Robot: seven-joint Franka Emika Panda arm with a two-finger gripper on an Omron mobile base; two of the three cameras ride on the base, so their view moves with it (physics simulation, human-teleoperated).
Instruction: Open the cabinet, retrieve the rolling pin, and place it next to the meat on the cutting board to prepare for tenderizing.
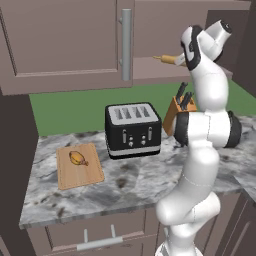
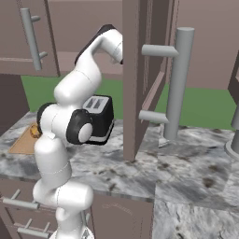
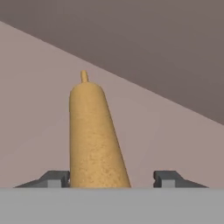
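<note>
Tan wood runs up my hand view: the rolling pin (image 3: 92,135) lies on the shelf inside the open cabinet (image 1: 65,45), its body between my two fingertips. The gripper (image 3: 111,178) stands open, one tip (image 3: 54,178) at the pin's side, the other apart from it, so I judge I'm at the grasp, not yet holding. Next I'd close on the pin, lift it clear of the shelf, and carry it down left to the board (image 1: 80,167), beside the meat (image 1: 77,158), past the toaster (image 1: 132,130).
</note>
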